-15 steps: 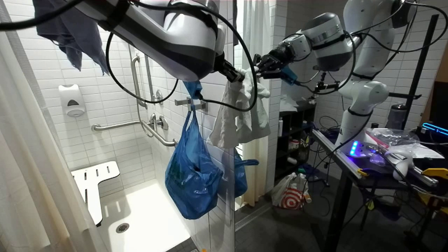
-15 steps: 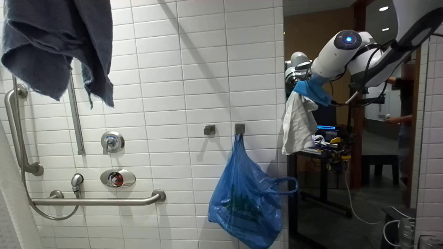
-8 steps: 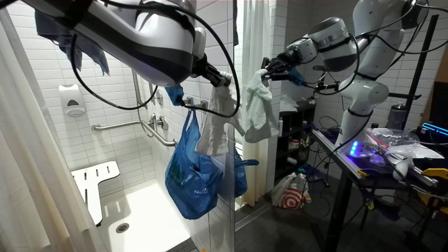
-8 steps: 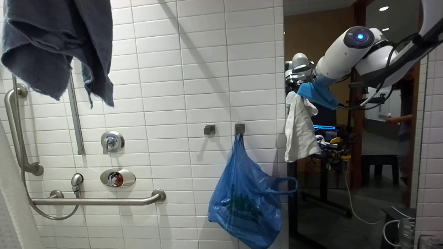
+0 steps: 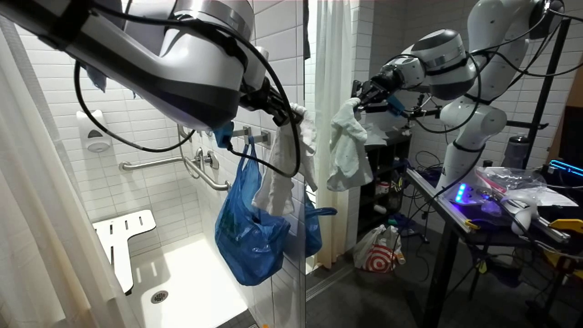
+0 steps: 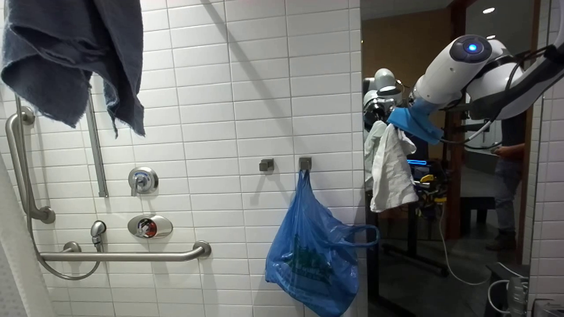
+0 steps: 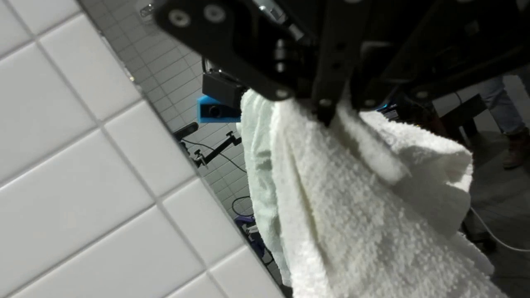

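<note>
- Tool: I found the gripper [image 7: 325, 111] closed firmly on the white cloth [image 7: 364, 219], pinching its bunched upper part.
- Location: the cloth hung in loose folds beneath the fingers; I noted its reflection in the mirror [image 6: 410, 273] in both exterior views.
- Clearance: in an exterior view I observed the cloth apart from the blue bag [image 6: 317, 264], to that bag's right.
- Surroundings: the bag hung from a hook [image 6: 305, 164]; a grab bar [image 6: 132, 256] was fixed to the tiled wall [image 6: 211, 110].

White towel [image 7: 352, 207]: rough cloth (nubby pile); blue bag [image 6: 313, 246]: glossy plastic; grab bar [image 6: 132, 256]: satiny metal
</note>
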{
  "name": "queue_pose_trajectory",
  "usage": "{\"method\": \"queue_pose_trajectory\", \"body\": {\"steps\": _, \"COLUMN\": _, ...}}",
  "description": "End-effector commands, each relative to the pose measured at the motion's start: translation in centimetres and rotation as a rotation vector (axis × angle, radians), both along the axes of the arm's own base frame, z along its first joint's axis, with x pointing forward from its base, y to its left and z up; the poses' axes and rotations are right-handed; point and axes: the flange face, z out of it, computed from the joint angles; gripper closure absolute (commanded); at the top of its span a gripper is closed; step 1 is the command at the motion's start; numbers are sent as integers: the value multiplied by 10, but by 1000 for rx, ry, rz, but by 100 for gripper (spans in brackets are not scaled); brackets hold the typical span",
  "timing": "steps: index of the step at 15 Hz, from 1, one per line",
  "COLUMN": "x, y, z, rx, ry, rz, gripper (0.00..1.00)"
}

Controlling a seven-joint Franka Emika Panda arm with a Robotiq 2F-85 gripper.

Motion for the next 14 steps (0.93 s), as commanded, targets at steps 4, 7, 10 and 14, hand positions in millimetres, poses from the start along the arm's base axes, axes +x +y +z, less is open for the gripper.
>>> {"method": "queue_pose_trajectory", "body": {"steps": 4, "x": -7, "y": -33, "z": 33, "rx": 40, "ry": -47, "rz": -87, "gripper": 99}}
{"method": "queue_pose_trajectory", "body": {"steps": 7, "x": 2, "y": -26, "z": 50, "rx": 40, "ry": -43, "rz": -91, "gripper": 99}}
{"method": "queue_pose_trajectory", "body": {"steps": 10, "x": 15, "y": -12, "z": 78, "rx": 29, "ry": -27, "rz": -67, "gripper": 99}}
{"method": "queue_pose_trajectory", "body": {"steps": 14, "x": 29, "y": 3, "z": 128, "rx": -11, "ry": 1, "rz": -3, "gripper": 99}}
